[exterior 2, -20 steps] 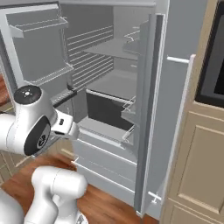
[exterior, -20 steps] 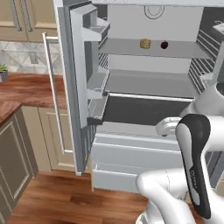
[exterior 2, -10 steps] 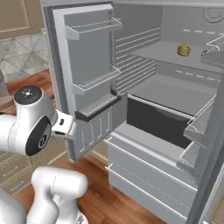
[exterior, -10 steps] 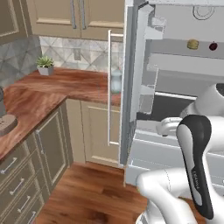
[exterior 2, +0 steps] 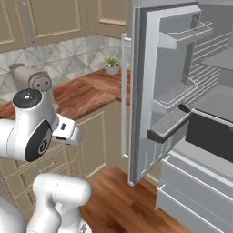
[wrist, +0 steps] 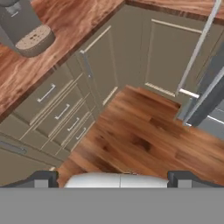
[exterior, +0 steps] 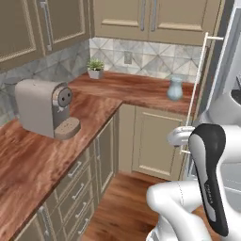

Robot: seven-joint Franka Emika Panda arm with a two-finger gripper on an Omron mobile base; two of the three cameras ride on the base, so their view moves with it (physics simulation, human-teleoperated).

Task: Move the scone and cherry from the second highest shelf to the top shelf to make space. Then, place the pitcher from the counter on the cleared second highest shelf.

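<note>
1. Pitcher (exterior: 175, 89) is standing upright at the upper right of the left base view, a pale blue-grey jug on the counter (exterior: 117, 94), near the tiled wall and just left of the open fridge door's long handle (exterior: 196, 87).
2. I am holding my claw (wrist: 114, 177) wide open and gripping nothing; in the hand view its two dark tips are sitting far apart at the bottom of the frame, pointing down at the wooden floor (wrist: 148, 135).
3. I am seeing the coffee machine (exterior: 44, 108) at the left of the left base view, resting on the near run of the counter, well apart from the pitcher; in the hand view it is showing in the upper left corner.
4. A small potted plant (exterior: 96, 68) is sitting in the counter's corner against the tiles, left of the pitcher.
5. In the right base view the fridge door (exterior 2: 159, 86) is standing open in the middle of the frame, with the fridge's grey shelves and a dark drawer (exterior 2: 211, 136) showing at the right edge.
6. Beige drawers (wrist: 65, 116) are running along the left of the hand view, under the counter's edge.
7. I cannot make out the scone or the cherry from here.
</note>
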